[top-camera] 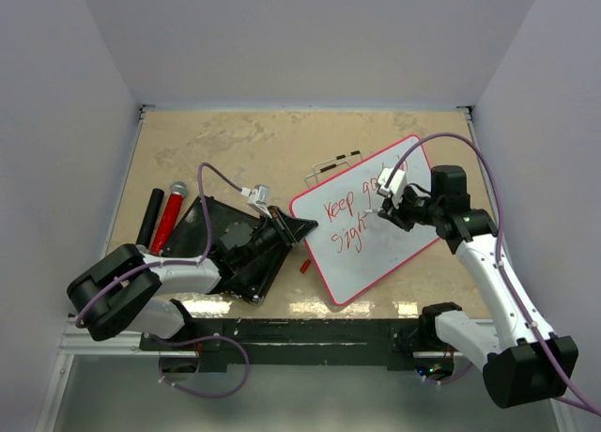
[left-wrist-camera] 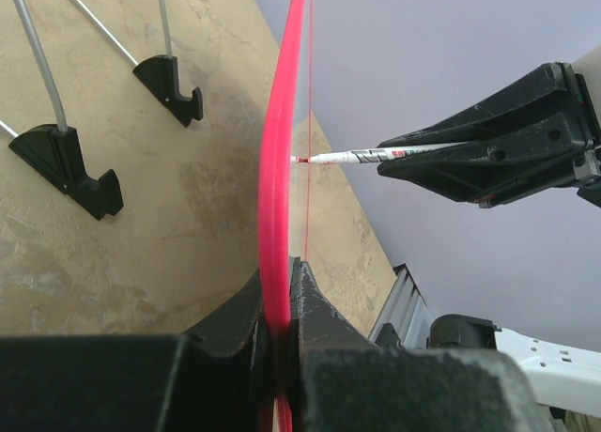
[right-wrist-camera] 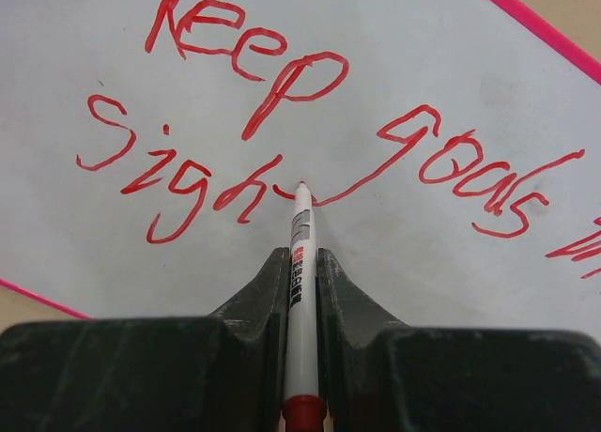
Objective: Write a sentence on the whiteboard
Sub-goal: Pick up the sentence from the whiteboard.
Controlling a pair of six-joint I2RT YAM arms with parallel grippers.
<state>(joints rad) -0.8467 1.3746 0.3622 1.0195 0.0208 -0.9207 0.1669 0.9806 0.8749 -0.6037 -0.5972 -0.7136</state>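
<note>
Item 1: whiteboard [top-camera: 362,268], set askew on the right-centre of your table [top-camera: 235,141], left corner clamped in your left gripper [top-camera: 299,227].
Item 2: marker [right-wrist-camera: 299,263], clenched in your right gripper [top-camera: 387,207], tip touching the board just after "sigh" in the sentence [right-wrist-camera: 282,96].

The whiteboard [top-camera: 362,268] stands right of the slab [top-camera: 225,227], with the marker [right-wrist-camera: 300,235] tip touching its face.

Tan mottled tabletop [top-camera: 235,141]. On it I see: black ribbed slab [top-camera: 192,235] left, black cylinder [top-camera: 150,216] and red grey-headed cylinder [top-camera: 169,221] beside it, red cap [top-camera: 305,264], wire stand [top-camera: 336,162]. Whiteboard [top-camera: 376,254] contact unclear.
</note>
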